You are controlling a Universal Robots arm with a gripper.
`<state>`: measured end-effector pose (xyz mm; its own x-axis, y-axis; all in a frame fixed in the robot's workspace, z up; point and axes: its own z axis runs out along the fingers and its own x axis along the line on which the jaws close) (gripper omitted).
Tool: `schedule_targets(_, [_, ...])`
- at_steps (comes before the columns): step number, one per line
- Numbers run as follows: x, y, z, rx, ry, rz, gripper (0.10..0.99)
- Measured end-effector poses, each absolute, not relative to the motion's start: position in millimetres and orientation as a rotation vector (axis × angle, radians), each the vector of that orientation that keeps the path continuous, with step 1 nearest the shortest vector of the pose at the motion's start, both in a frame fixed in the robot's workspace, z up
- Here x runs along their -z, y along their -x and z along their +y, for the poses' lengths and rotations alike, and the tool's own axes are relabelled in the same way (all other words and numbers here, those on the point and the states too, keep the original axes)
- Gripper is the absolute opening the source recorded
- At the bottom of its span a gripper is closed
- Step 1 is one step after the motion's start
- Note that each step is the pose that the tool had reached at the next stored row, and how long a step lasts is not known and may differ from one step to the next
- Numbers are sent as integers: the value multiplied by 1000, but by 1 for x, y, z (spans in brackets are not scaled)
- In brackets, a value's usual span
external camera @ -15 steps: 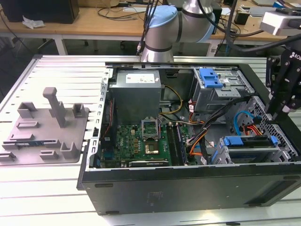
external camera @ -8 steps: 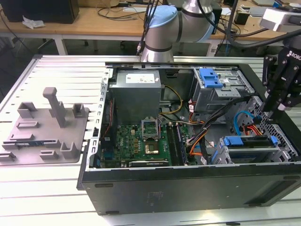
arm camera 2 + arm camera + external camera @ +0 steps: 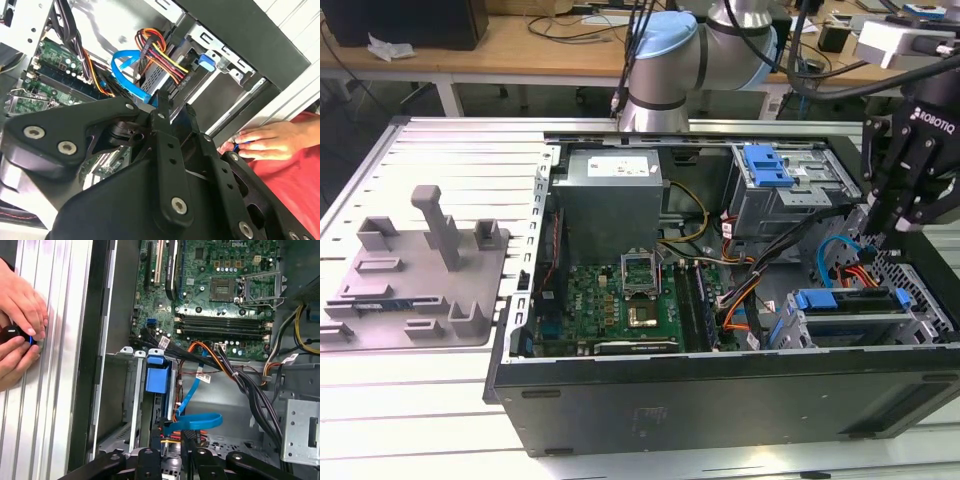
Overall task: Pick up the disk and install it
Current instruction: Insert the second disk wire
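- Wooden benches with cables and gear line the back of the room in the exterior view; in front, a ribbed grey metal tabletop (image 3: 430, 150) carries everything.
- Open computer case (image 3: 720, 400) lies on its side on the tabletop, interior exposed, green motherboard (image 3: 620, 305) on its floor, grey power supply box (image 3: 610, 200) behind it.
- Robot arm (image 3: 665, 60), pale blue joint caps, rises behind the case and reaches over toward the exterior view's right.
- Grey moulded fixture tray (image 3: 415, 275) sits on the tabletop to the exterior view's left of the case, well apart from the arm.
- Black end effector (image 3: 895, 215) hangs over the case's right end, just above the drive cage (image 3: 865, 320). Fingers are part open with nothing between them in both wrist views (image 3: 165, 105) (image 3: 172, 440).
- Disk (image 3: 845, 303) sits in the drive cage, its blue bracket (image 3: 157, 379) facing up at the cage opening; red, yellow and black power leads (image 3: 160, 52) run to its end.
- Blue data cable (image 3: 197, 421) loops just beside the fingertips.
- Person's hands (image 3: 20, 320) rest on the tabletop outside the case wall, pinching a small dark object (image 3: 11, 333); red sleeve (image 3: 295, 185) in the second wrist view.
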<state>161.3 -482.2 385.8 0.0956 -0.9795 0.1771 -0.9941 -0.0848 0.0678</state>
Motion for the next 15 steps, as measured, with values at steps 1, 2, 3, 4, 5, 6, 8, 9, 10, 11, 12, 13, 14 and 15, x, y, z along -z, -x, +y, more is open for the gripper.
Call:
schedule_targets(1, [-384, -161, -482, -128, -2192, -2001, 302])
schedule_targets(2, [-383, -161, -482, -128, -2192, -2001, 302])
schedule_targets(3, [-382, -161, -482, -129, -2192, -2000, 302])
schedule_targets(4, [-381, -160, -482, -129, -2191, -2000, 302])
schedule_targets(5, [-380, -160, -482, -130, -2191, -2000, 302])
schedule_targets(6, [-379, -159, -482, -130, -2191, -2000, 302])
schedule_targets(8, [-378, -159, -482, -130, -2191, -2000, 302])
schedule_targets(9, [-378, -159, -483, -130, -2191, -2000, 302])
schedule_targets(10, [-378, -158, -483, -129, -2191, -2000, 302])
schedule_targets(11, [-377, -158, -484, -130, -2191, -2000, 302])
schedule_targets(12, [-377, -157, -486, -130, -2191, -2000, 302])
schedule_targets(13, [-377, -156, -488, -130, -2191, -2000, 302])
schedule_targets(14, [-377, -156, -489, -130, -2191, -2000, 302])
schedule_targets(15, [-376, -155, -489, -130, -2191, -2000, 302])
